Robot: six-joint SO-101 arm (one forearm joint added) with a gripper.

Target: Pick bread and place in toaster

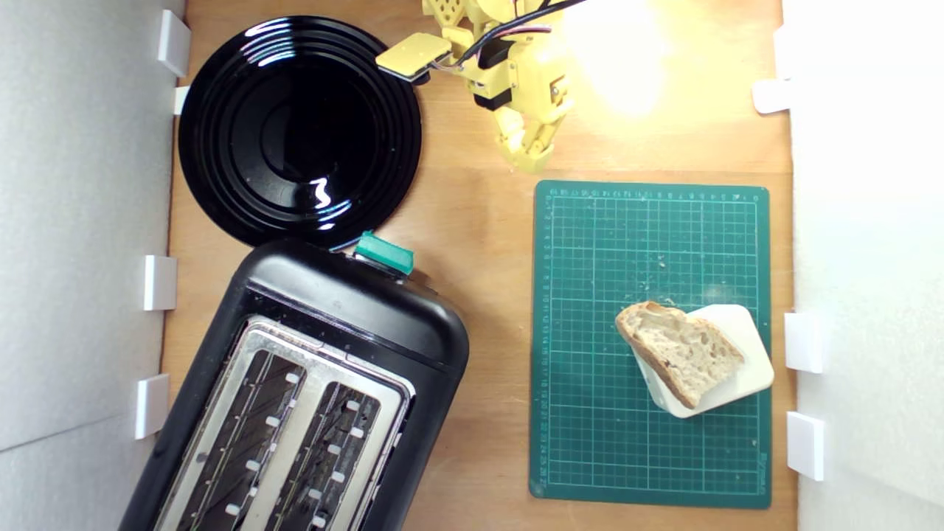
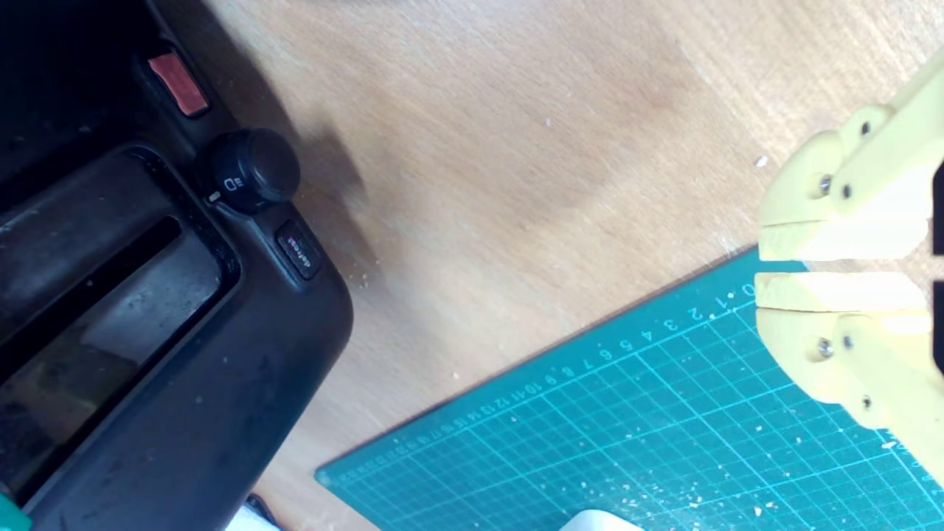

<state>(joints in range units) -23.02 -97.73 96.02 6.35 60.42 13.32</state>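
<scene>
Bread (image 1: pixel 680 350) lies on cream box (image 1: pixel 741 361), green mat (image 1: pixel 590 295), exterior view's right; toaster (image 1: pixel 295 391) well apart, left. Gripper (image 1: pixel 532 151) empty, jaws nearly closed, far from bread. Approach step; next: open, descend onto bread.

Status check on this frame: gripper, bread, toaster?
Gripper shut, empty, near mat edge. Bread untouched on cream box. Toaster slots clear. Path open.

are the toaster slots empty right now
Empty: both slots of the toaster show only wire guides; the bread lies on the cream box.
</scene>
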